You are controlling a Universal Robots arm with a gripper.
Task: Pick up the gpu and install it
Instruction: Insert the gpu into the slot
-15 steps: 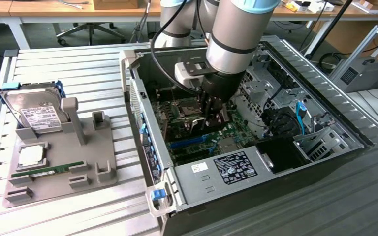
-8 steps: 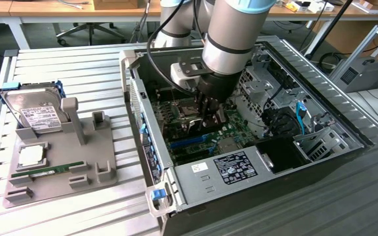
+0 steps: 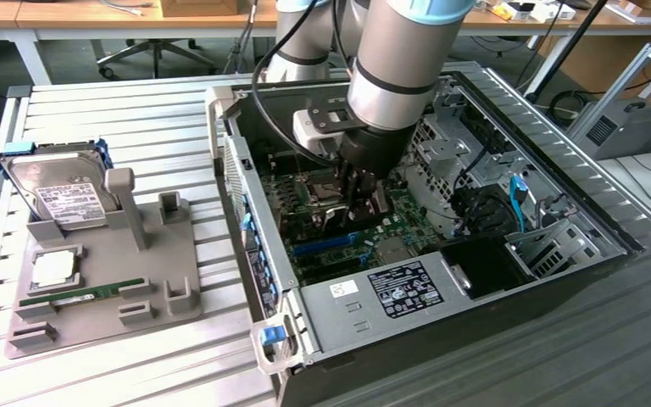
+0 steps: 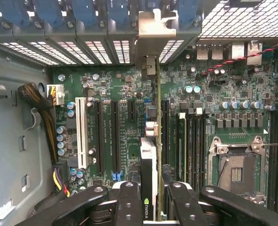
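The black gripper (image 4: 151, 190) holds in its closed jaws the thin black and green gpu card with silver bracket (image 4: 150, 155), edge-on over the green motherboard (image 4: 106, 89) slots; a small tilt could, I think, jam it beside the slot.

Soft, even overhead light fills the exterior view. The pale slatted desk (image 3: 111, 110) at 10 o'clock is bright, and the grey holder (image 3: 173, 259) at 8 o'clock casts only faint shadows. The arm (image 3: 399, 68) at 12 o'clock has a dull sheen and shades the open case (image 3: 569, 165) below. In the wrist view the motherboard (image 4: 106, 89) is evenly lit, the metal bracket of the gpu (image 4: 148, 160) glints, and the gripper (image 4: 152, 188) looks dark.
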